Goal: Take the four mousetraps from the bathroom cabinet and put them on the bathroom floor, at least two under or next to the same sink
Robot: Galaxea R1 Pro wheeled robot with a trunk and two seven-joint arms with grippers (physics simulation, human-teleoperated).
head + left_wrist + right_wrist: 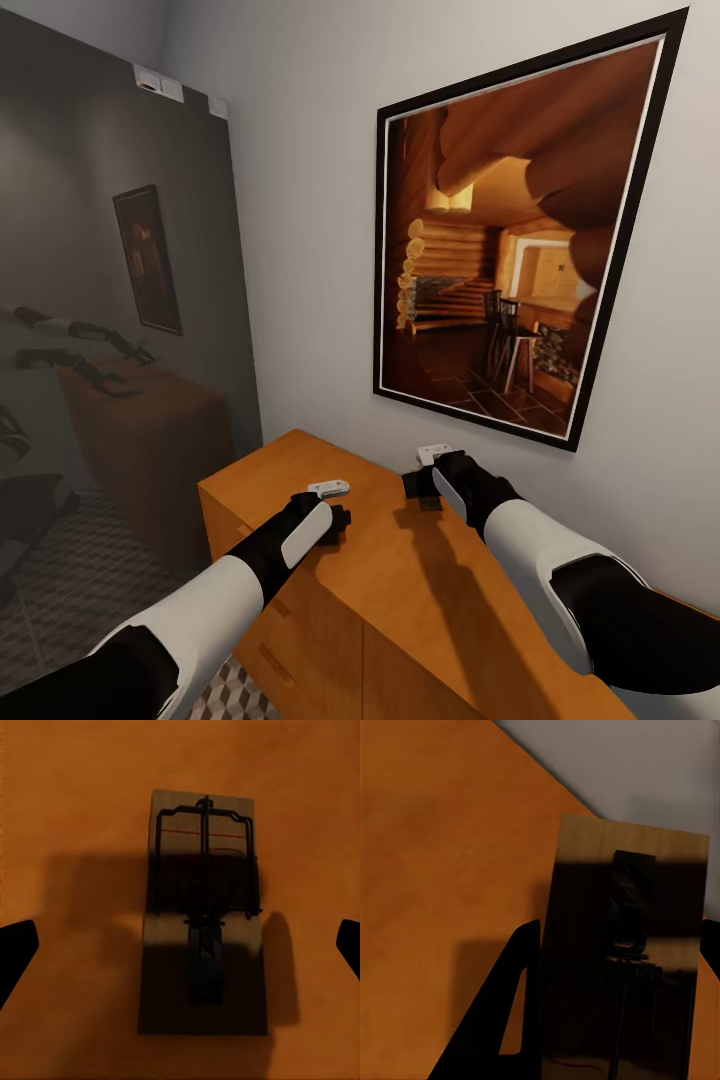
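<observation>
Both arms reach over the flat top of the cabinet, the low orange-brown piece standing against the pale wall under a big framed picture of a log cabin room. The left tool hovers above the cabinet top near its far front corner, its black fingers spread wide on either side of a mousetrap that lies flat on the wood, untouched between them. The right tool is close to the cabinet's wall edge, and a second mousetrap sits between its fingers, raised off the wood as far as I can judge from the wall showing behind it; the tool appears pressed together on that board. So the job looks to be at an early stage: one trap seems to be in hand, one is about to be gripped, and I cannot spot the other two from here. None is down on the bathroom floor, whose cube-patterned tiles peek out at the cabinet's foot, and nothing has reached a sink yet. To the left of the cabinet a dark glossy panel mirrors the room and the arms. The wall runs tight behind the cabinet, leaving the right arm little room, though nothing lies between the left tool and its trap
</observation>
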